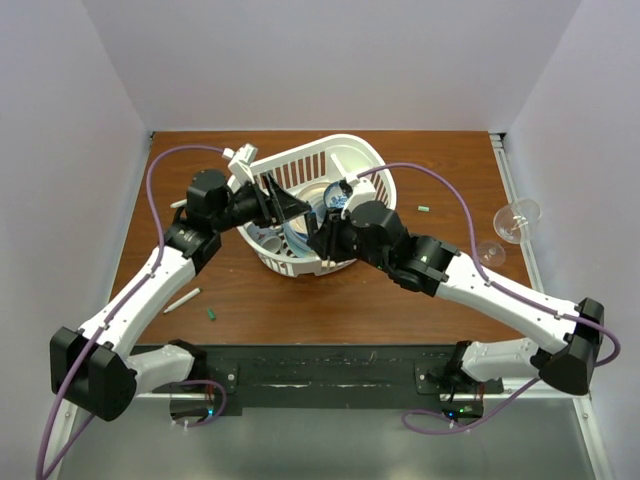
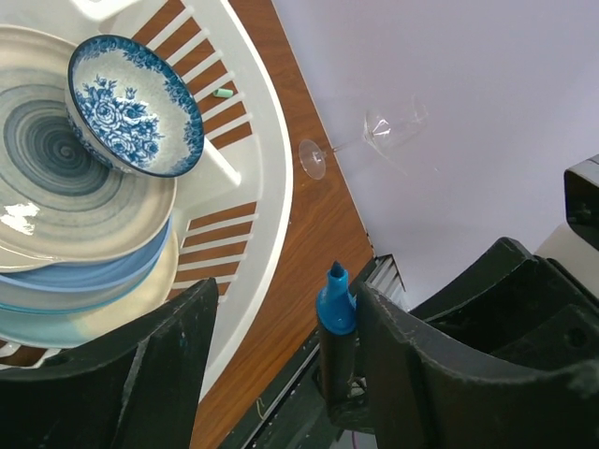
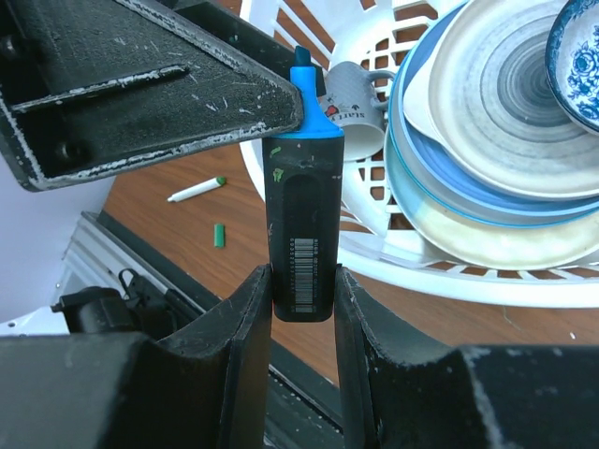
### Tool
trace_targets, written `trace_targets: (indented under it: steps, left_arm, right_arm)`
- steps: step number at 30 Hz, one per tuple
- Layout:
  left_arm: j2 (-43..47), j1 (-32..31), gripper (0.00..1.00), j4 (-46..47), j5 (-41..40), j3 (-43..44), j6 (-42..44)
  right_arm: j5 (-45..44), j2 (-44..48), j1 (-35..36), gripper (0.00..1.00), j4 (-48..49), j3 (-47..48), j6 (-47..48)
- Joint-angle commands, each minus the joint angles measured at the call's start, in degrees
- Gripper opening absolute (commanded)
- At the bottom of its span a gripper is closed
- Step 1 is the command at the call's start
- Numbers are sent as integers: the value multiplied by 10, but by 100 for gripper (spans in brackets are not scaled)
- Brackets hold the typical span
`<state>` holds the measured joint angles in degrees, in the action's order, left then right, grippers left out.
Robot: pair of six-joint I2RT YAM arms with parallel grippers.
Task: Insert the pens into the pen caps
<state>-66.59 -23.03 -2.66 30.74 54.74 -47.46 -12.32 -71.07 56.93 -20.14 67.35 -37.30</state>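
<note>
Two grippers entered, both meeting at the near side of the white basket (image 1: 345, 142).

1. Right gripper (image 3: 301, 281): jaws narrow, clamped on the lower end of the black marker (image 3: 301, 224), one finger flat against each side. The marker stands upright in the grip, uncapped, with its blue tip (image 3: 309, 94) uppermost.

2. Left gripper (image 2: 285, 299): jaws parted wide, gripping nothing. The marker's blue tip stands in the gap, close beside one finger (image 2: 440, 355) and well clear of the other. In the right wrist view that finger lies right at the tip; whether they touch cannot be told.

3. White pen (image 1: 182, 300): lying flat on the table (image 1: 350, 310), left of the basket, apart from both grippers.

4. Dark green cap (image 1: 212, 313): on the table just beside the white pen, not touching it.

5. Small pale green piece (image 1: 423, 209): on the table right of the basket.

6. Basket contents: stacked plates (image 2: 56, 168), a blue floral bowl (image 2: 136, 103) resting on them, and a mug (image 3: 360, 117).

7. Wine glass (image 1: 518, 218): at the table's right edge, standing upright on its base.
</note>
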Motion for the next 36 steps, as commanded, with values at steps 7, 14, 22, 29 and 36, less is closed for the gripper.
trace_targets:
  steps: [7,14,22,29,36]
  left_arm:
    - [1,-10,35,43,44,-30,-38]
    - [8,-11,0,85,84,-45,-62]
    - [50,-10,0,257,167,-57,-102]
    - [67,-10,0,396,204,-67,-172]
    - [79,-10,0,499,224,-93,-226]
  right_arm:
    - [-39,-23,10,3,30,45,7]
    - [-19,-22,10,20,39,42,23]
    - [77,101,4,61,100,-60,29]
    - [186,153,-19,58,173,-97,-13]
    - [262,154,-29,49,230,-100,-57]
